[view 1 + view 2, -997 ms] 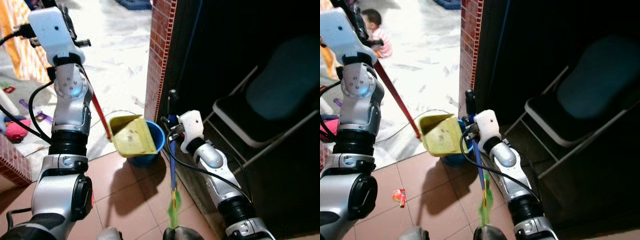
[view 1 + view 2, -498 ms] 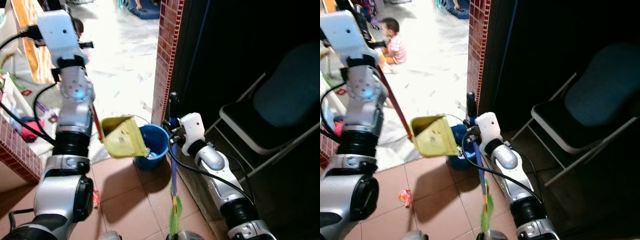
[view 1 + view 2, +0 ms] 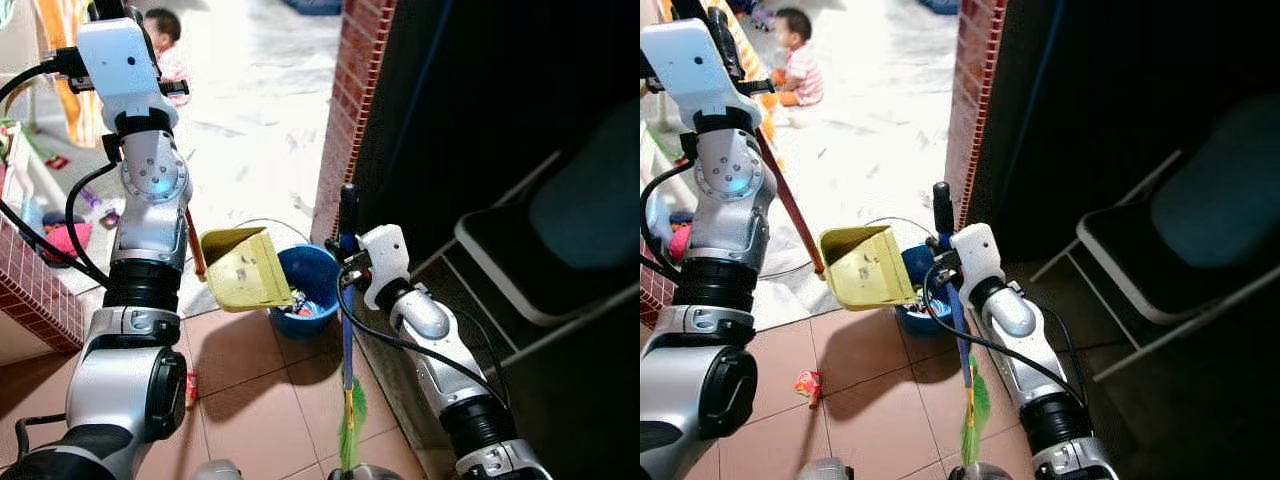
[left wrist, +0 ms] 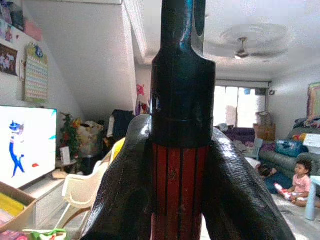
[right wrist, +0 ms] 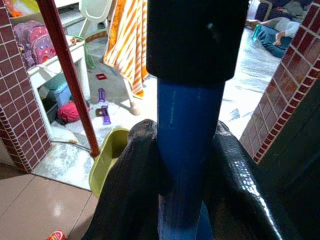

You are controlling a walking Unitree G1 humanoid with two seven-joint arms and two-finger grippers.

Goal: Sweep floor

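Observation:
A yellow dustpan (image 3: pixel 243 268) on a long red handle (image 3: pixel 790 205) hangs tilted at the rim of a blue bucket (image 3: pixel 318 275) that holds some litter. High up, my left gripper (image 4: pixel 181 130) is shut on the handle's black-and-red top end. My right gripper (image 5: pixel 185 130) is shut on the blue shaft of a broom (image 3: pixel 347 330) just below its black cap. The broom stands upright beside the bucket, its green bristles (image 3: pixel 350 430) on the tiled floor.
A red wrapper (image 3: pixel 807 383) lies on the tiles by my left side. A brick pillar (image 3: pixel 350 110) rises behind the bucket, with a folding chair (image 3: pixel 1180 220) in the dark room to the right. A child (image 3: pixel 795 55) sits on the bright floor beyond. A low brick wall (image 3: pixel 35 290) stands at left.
The camera has shifted. The dustpan has slid left off the bucket's top, so more of the bucket's inside shows. Both grips are unchanged.

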